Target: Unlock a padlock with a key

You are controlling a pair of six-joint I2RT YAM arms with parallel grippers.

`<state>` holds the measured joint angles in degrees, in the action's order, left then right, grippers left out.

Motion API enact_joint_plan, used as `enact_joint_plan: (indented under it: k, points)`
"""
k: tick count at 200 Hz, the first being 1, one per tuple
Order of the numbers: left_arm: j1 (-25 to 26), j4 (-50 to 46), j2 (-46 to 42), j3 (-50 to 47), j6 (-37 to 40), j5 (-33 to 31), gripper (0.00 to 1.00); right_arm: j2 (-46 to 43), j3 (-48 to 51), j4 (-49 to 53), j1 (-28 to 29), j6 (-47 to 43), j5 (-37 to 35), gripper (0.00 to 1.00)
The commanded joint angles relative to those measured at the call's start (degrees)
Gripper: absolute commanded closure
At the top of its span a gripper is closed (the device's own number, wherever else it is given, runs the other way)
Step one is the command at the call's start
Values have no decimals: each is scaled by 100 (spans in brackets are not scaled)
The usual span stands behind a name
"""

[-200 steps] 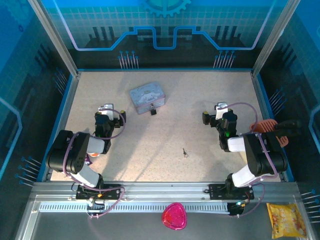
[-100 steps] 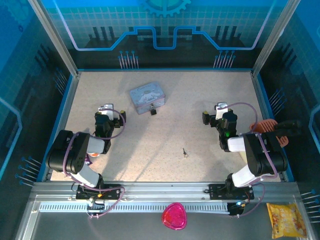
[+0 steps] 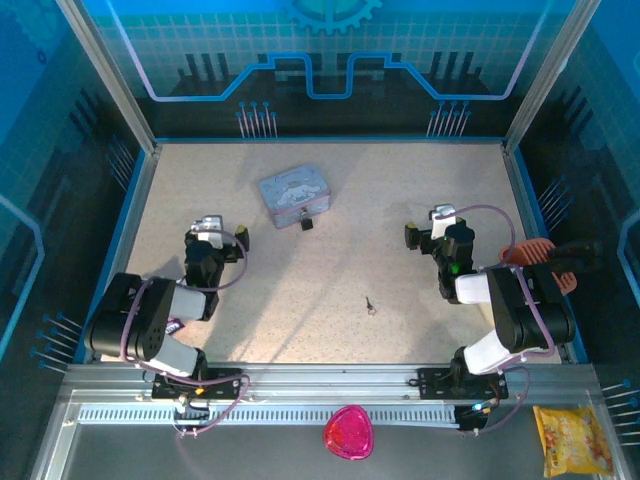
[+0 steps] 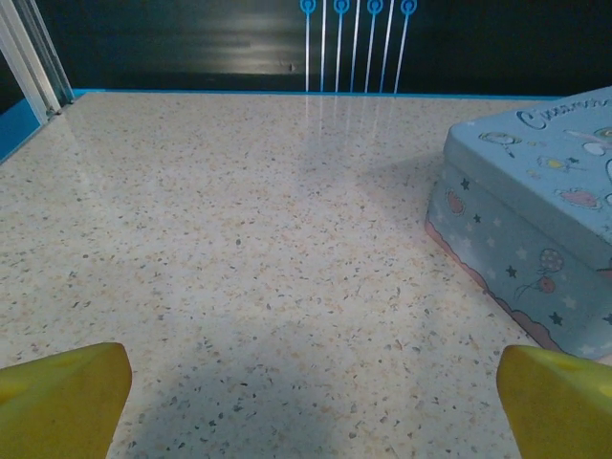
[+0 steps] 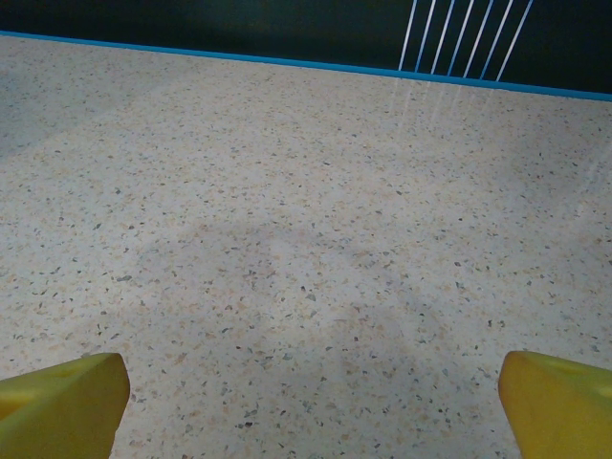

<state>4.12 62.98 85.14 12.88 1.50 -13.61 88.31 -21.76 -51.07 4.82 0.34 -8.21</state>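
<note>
While left claw point(image 4: 311, 402) and right claw point(image 5: 311, 397) gape empty, tin lid point(image 4: 550, 143) reads "Cinna…".

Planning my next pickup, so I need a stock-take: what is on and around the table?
tin box: one, grey-blue, far centre-left of table.
padlock: one, dark, just off the tin box's near edge.
key: one, dark metal, lying alone, near-centre of table.
brush: one, orange-brown with black handle, at table's right edge.
pink object: one, near ledge, centre.
snack packet: one, yellow, near ledge, right.
table: one, speckled beige.
left gripper: one, yellow fingertips, open, empty, near-left of tin box.
right gripper: one, yellow fingertips, open, empty, right side.
</note>
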Motion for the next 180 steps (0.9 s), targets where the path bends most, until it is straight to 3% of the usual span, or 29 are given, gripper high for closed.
enact_joint_plan:
  k: [1, 17, 51, 73, 97, 118, 143, 162, 180]
  points:
    - [93, 431, -427, -187, 139, -135, 1, -14, 8, -227, -21, -138, 176, 0]
    - [500, 234, -907, -260, 470, -687, 1, -250, 93, -199, 30, -213, 223, 0]
    - [1012, -667, -2178, -180, 575, -925, 1, -1083, 174, 333, 422, -527, -205, 0]
    - [1037, -3036, -3430, 605, -220, -761, 1, -1923, -73, 1392, 728, -471, -479, 0]
    - [1016, -5240, -4007, 1594, -1420, -1293, 1, -2917, -821, 3250, 753, 473, -457, 0]
    - [1013, -6285, -4204, 2194, -2156, -1286, 1, -3539, -1560, 4737, 705, 1146, -64, 0]
    - [988, -7783, -4286, 2934, -3345, -1558, 1, -4031, -2126, 5796, 559, 1568, 513, 0]
    - [838, -8457, -4448, 3275, -3443, -1149, 1, -4392, -2413, 6753, 308, 2443, 282, 0]
    - [678, -8612, -4835, 3219, -3743, -898, 1, -4688, -2444, 6999, -208, 2505, 1135, 0]
